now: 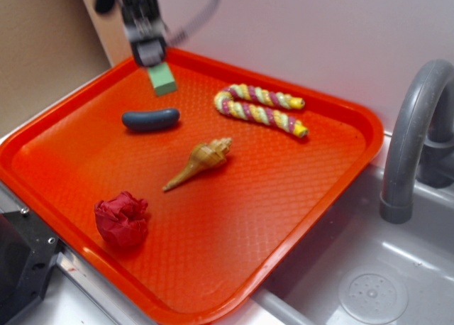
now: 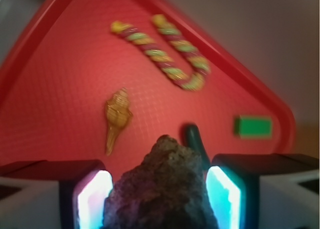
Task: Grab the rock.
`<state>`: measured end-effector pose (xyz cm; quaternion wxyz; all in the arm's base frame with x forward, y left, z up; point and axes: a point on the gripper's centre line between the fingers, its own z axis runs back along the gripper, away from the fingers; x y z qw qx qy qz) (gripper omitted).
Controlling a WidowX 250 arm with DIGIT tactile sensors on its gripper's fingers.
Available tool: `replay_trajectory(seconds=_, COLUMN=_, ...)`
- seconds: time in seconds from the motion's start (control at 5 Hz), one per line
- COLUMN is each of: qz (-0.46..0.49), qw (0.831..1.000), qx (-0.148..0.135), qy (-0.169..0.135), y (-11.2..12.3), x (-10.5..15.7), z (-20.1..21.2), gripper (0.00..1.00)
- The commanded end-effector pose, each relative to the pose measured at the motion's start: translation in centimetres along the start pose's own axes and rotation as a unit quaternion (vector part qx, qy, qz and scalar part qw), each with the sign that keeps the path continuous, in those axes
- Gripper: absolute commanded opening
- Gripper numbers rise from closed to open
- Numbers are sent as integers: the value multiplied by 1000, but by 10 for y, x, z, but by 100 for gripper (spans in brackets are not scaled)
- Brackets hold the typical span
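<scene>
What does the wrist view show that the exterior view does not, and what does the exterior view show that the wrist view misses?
Only the wrist view: a rough grey-brown rock wedged between the pads of the gripper. Only the exterior view: a red crumpled paper wad, a grey tap and a sink. Both: the orange plastic tray, tan spiral shell, twisted striped rope cane, green block and dark blue oblong piece.

Rough, seemingly matt stone rock (image 2: 162,189)

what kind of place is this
Likely a toy kitchen sink setup: a grey faucet over a sink with a drain, and an orange tray of small props beside it.
</scene>
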<state>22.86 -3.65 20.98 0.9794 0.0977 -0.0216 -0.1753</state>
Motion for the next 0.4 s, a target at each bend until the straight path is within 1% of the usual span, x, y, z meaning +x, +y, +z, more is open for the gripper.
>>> replay_trajectory(seconds=0.0, qz=196, qw=980, qx=-21, qy=-38, y=-17, x=-28, z=69, gripper=0)
replay_trajectory(seconds=0.2, qz=215, qw=976, qx=-5, qy=-32, y=-19, x=-30, z=63, gripper=0)
